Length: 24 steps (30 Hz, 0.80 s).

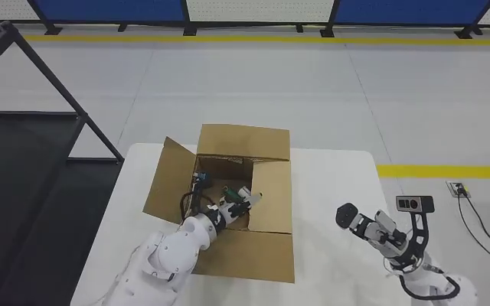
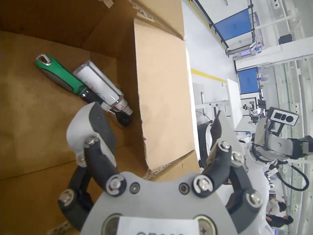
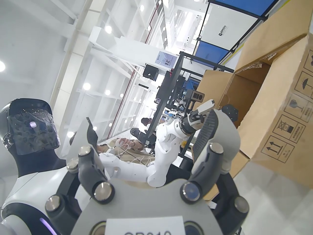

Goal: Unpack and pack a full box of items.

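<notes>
- An open cardboard box (image 1: 245,256) stands on the white counter (image 1: 337,176), with its right top flap folded inward over part of the opening and the others folded out.
- The left arm comes over the box's near wall, and the left claw (image 2: 156,114) sits inside the opening.
- Its fingers (image 2: 97,128) are spread wide apart and grip nothing.
- In the left wrist view, the torn lower corner of one cardboard flap (image 2: 161,86) shows between the two fingers. I cannot tell whether they actually straddle it.
- A green-handled tool (image 2: 61,76) lies flat on the box floor, with a metal loop at the handle's end and a dark head at the other end.
- A white tube (image 2: 97,84) lies alongside the tool and touches it, its capped end near the tool's dark head.
- Both lie close to the foot of the box wall, near a corner.
- The tip of one left finger covers part of the tool's shaft, and I cannot tell if the finger touches it.
- The right claw (image 1: 351,219) is held above the counter on the robot's right side, well apart from the box.
- Its fingers (image 3: 212,128) are also spread, with nothing between them.
- The right wrist view shows the outside of the box, with printed handling symbols on one wall.
</notes>
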Available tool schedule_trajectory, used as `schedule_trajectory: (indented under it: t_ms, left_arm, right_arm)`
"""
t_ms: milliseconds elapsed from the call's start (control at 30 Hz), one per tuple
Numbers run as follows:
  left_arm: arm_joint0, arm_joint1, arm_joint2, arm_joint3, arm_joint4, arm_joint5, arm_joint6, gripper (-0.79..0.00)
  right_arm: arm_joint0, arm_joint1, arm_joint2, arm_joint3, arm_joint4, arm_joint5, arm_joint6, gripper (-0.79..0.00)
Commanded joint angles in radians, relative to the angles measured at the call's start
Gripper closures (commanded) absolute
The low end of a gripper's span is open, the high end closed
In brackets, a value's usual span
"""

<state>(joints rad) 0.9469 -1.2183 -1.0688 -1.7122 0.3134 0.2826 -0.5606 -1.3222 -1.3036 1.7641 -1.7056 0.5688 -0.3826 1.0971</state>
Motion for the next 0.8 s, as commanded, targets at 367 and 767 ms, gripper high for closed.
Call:
schedule_trajectory:
  t_ms: [367,767]
  left_arm:
    - [-0.144,-0.039,0.086,0.194,-0.157,-0.151,-0.096,-0.785]
    - [-0.127,-0.039,0.065,0.04,-0.148,-0.177,-0.093,-0.785]
  right_arm:
    - [-0.052,0.023,0.053,0.017,0.034,-0.041,0.035,-0.785]
    - [-0.047,0.038,0.037,0.019,0.057,-0.056,0.06,-0.785]
